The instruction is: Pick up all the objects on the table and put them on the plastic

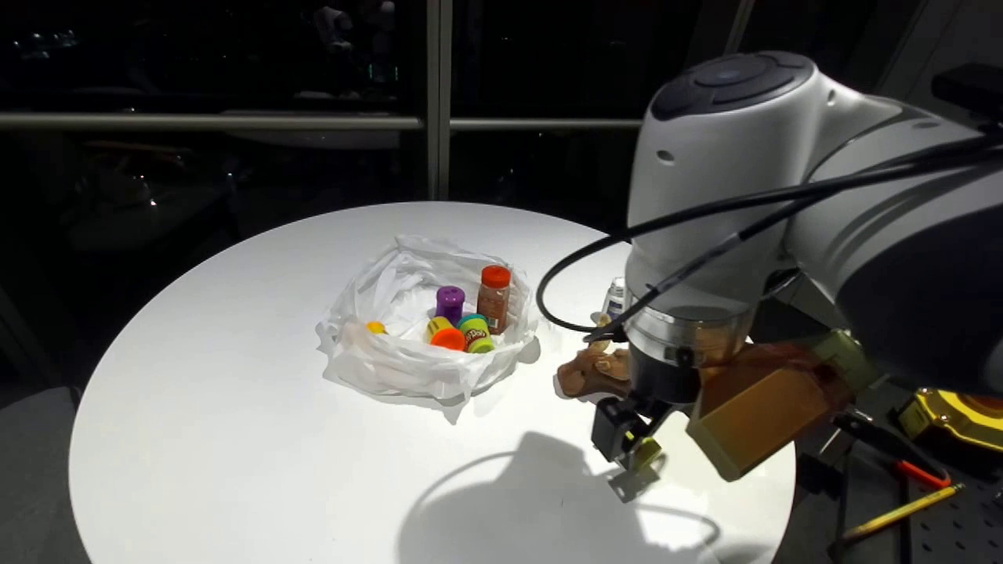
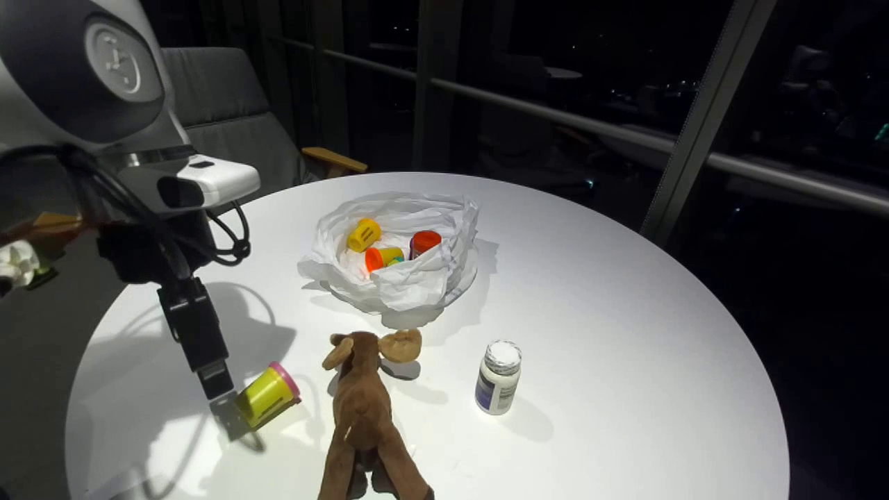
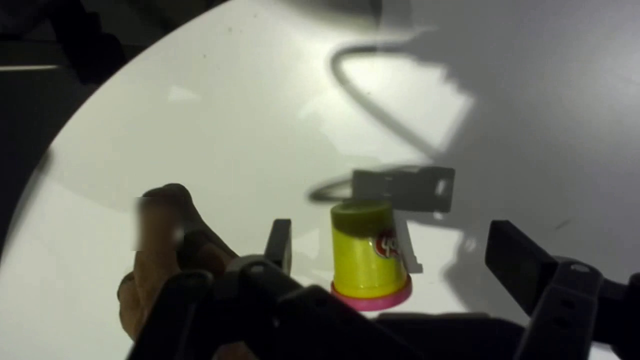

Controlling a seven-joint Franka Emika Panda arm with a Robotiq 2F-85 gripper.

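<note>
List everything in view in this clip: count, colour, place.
table: one, white, centre
plastic bag: one, translucent white, on table
purple container: one, purple, in bag
red-capped bottle: one, brown, in bag
orange-lidded tub: one, yellow, in bag
yellow tub: one, yellow, in bag
green tub: one, green, in bag
pink-lidded tub: one, yellow, lying on table
plush animal: one, brown, on table
white bottle: one, white, upright on table
emergency stop: one, yellow, beside table
pencil: one, yellow, beside table
orange tool: one, orange, beside table
chair: at least one, grey, beyond table
windows: several, dark, background
arm: one, mostly white, over table
cables: several, black, along arm
claw: one, black, open over table
</note>
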